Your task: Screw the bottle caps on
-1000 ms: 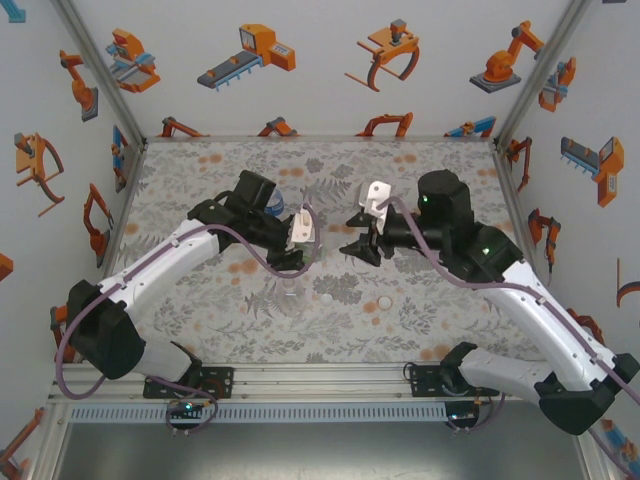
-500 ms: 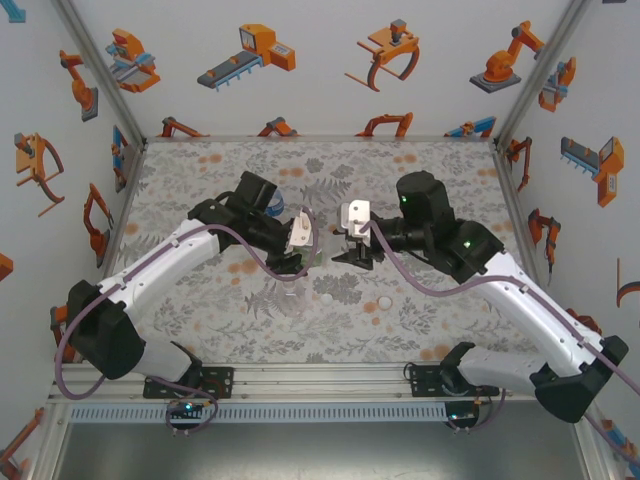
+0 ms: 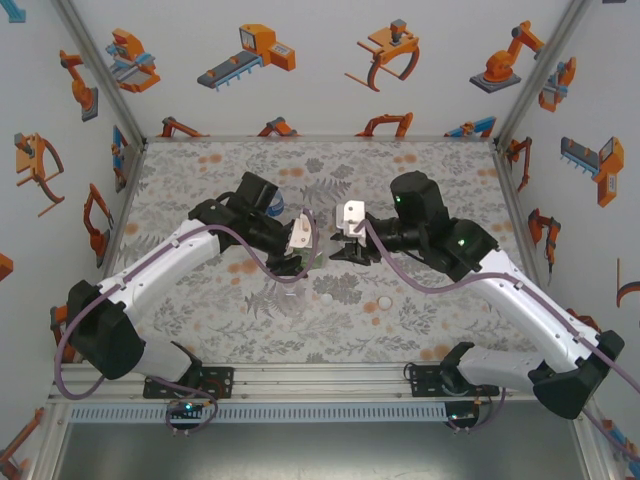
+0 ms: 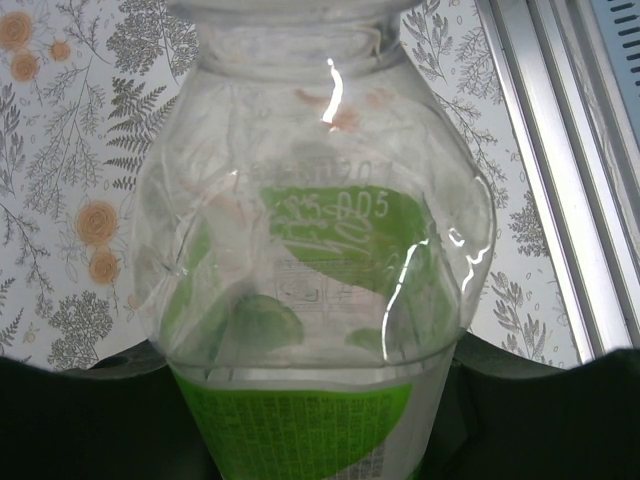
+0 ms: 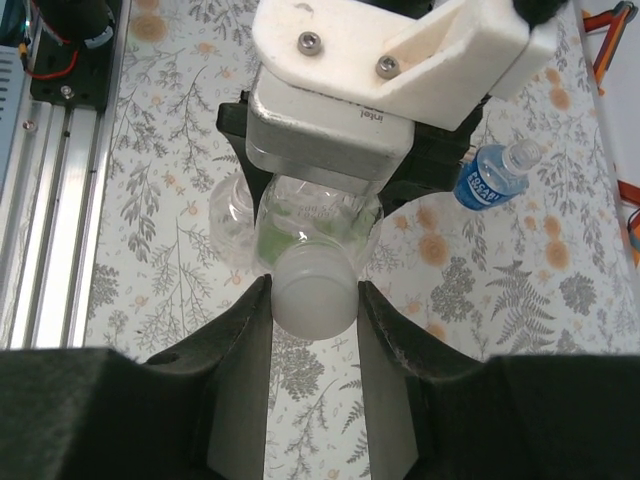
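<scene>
Green-labelled clear plastic bottle (image 4: 310, 250) is clamped in my left pincer (image 3: 297, 252); my right pincer (image 5: 312, 335) pinches a small white screw cap (image 5: 313, 285) at its mouth. Nothing looks screwed on yet.

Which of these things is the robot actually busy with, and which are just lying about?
Busy with: green-labelled bottle, clamped in the left fingers; white cap, between the right fingers at that bottle's mouth.
Lying about for now: blue-labelled bottle; clear bottle; two loose caps on the table.
</scene>
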`<action>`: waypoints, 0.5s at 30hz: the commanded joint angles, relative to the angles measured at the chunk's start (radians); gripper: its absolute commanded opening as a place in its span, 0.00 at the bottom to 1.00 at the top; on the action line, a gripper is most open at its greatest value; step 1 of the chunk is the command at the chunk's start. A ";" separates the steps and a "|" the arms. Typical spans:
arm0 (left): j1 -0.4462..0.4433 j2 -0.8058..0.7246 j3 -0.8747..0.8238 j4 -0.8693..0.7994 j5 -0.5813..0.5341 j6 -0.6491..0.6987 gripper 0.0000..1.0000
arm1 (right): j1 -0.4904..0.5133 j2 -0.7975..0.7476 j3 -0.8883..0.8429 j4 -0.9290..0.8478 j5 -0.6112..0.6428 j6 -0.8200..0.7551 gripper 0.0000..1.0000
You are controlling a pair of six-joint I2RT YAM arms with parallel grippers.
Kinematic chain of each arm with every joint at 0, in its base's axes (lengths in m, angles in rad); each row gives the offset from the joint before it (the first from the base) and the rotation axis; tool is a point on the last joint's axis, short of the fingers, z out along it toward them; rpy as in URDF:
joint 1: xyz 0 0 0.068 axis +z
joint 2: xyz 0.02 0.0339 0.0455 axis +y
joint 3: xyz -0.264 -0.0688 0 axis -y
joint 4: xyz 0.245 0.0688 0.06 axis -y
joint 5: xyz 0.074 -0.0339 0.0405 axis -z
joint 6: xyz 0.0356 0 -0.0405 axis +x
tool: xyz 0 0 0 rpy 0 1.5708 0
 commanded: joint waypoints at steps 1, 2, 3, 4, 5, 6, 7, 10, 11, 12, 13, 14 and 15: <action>-0.006 -0.001 0.031 -0.023 0.029 0.018 0.00 | 0.007 0.002 -0.020 0.092 0.088 0.217 0.10; -0.005 -0.001 0.032 -0.018 0.020 0.012 0.00 | 0.007 0.002 -0.029 0.129 0.143 0.310 0.06; -0.005 -0.003 0.031 -0.008 0.008 0.001 0.00 | 0.007 0.003 -0.040 0.168 0.207 0.429 0.00; -0.005 -0.004 0.029 0.002 -0.005 -0.010 0.00 | 0.007 0.003 -0.051 0.200 0.277 0.551 0.00; -0.004 -0.005 0.026 0.014 -0.015 -0.021 0.00 | 0.007 0.005 -0.058 0.214 0.339 0.653 0.00; -0.004 -0.005 0.022 0.026 -0.030 -0.032 0.00 | 0.007 0.006 -0.063 0.219 0.413 0.782 0.00; -0.004 -0.005 0.022 0.034 -0.041 -0.038 0.00 | 0.006 0.011 -0.065 0.213 0.474 0.905 0.00; -0.003 -0.001 0.022 0.049 -0.067 -0.058 0.00 | 0.007 0.025 -0.061 0.173 0.553 1.211 0.00; -0.003 0.001 0.022 0.052 -0.072 -0.061 0.00 | 0.007 0.028 -0.062 0.163 0.566 1.296 0.00; -0.002 0.001 0.021 0.054 -0.076 -0.064 0.00 | 0.006 0.032 -0.061 0.146 0.587 1.408 0.00; -0.003 0.001 0.022 0.055 -0.076 -0.065 0.00 | 0.006 0.035 -0.061 0.126 0.605 1.516 0.00; -0.002 0.001 0.022 0.057 -0.074 -0.066 0.00 | 0.007 0.038 -0.064 0.112 0.612 1.592 0.00; -0.003 0.002 0.021 0.060 -0.073 -0.068 0.00 | 0.007 0.038 -0.069 0.107 0.612 1.665 0.00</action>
